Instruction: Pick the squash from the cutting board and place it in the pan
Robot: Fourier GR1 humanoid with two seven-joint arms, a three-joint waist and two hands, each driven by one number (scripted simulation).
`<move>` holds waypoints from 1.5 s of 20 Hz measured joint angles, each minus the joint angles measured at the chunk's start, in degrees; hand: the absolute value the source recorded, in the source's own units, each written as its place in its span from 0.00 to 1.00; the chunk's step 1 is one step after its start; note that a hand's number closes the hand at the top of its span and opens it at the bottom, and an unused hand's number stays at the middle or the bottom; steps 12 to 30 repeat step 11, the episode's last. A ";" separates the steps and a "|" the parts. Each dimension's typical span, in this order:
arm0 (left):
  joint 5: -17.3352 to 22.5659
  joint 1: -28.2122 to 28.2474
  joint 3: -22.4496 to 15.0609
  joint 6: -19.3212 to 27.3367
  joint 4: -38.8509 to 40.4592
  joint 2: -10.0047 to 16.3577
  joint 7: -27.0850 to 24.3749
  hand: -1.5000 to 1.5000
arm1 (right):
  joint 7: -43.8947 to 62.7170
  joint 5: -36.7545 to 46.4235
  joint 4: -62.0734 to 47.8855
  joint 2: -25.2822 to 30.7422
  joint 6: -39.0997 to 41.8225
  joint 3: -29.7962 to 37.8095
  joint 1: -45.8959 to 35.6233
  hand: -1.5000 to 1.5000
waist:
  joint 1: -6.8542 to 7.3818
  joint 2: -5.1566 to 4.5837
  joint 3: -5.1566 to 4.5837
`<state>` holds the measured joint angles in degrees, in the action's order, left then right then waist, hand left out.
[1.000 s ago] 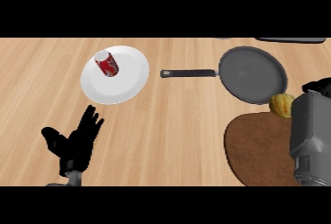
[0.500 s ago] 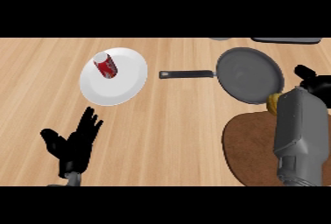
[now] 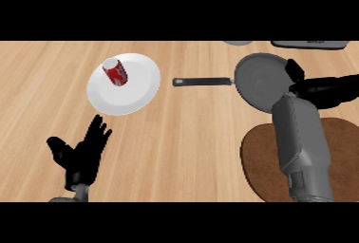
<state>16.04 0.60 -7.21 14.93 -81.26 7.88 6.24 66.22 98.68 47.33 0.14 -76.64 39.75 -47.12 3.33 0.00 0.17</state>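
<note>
- Right robot hand (image 3: pixel 324 88): over the right rim of the pan (image 3: pixel 259 80). Its grey forearm (image 3: pixel 301 142) runs up across the cutting board (image 3: pixel 256 156) & hides much of it.
- Closed on anything? Can't tell. The hand is one dark shape and its palm side isn't shown.
- Squash: not visible anywhere. None on the bare parts of the board, none on the bare pan floor. Prob. hidden behind the right forearm, but that's a guess.
- Step in hand, as I read it: still reaching for the squash, before the pick. The hand is at the pan, not at the board, but the pick doesn't look done: the squash is prob. still at the board's far edge.
- Next move calls for: bring the hand to the squash by the board's far edge. Then close on the squash and lift it w/o knocking the pan.
- Watch: the pan's handle (image 3: pixel 203 81) points left twd the plate (image 3: pixel 133 97). A nudge on the rim could swing the pan.
- Left robot hand (image 3: pixel 80 154): lower left, open, fingers up, holding nothing, resting over the bench (image 3: pixel 189 142). No part in this step.
- Plate w/ a red can (image 3: pixel 116 73) on it: left of the pan, apart from the handle tip, not involved.
</note>
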 measured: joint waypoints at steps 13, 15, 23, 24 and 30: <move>-0.37 -0.36 0.17 -0.85 0.72 0.03 -0.64 0.50 | 11.46 5.67 -4.44 -0.13 -4.66 -5.75 -1.36 0.00 | 0.52 0.00 -0.13; -0.37 -0.36 0.17 -0.85 0.72 0.03 -0.64 0.50 | 11.46 5.67 -4.44 -0.13 -4.66 -5.75 -1.36 0.00 | 0.52 0.00 -0.13; -0.37 -0.36 0.17 -0.85 0.72 0.03 -0.64 0.50 | 11.46 5.67 -4.44 -0.13 -4.66 -5.75 -1.36 0.00 | 0.52 0.00 -0.13; -0.37 -0.36 0.17 -0.85 0.72 0.03 -0.64 0.50 | 11.46 5.67 -4.44 -0.13 -4.66 -5.75 -1.36 0.00 | 0.52 0.00 -0.13; -0.37 -0.36 0.17 -0.85 0.72 0.03 -0.64 0.50 | 11.46 5.67 -4.44 -0.13 -4.66 -5.75 -1.36 0.00 | 0.52 0.00 -0.13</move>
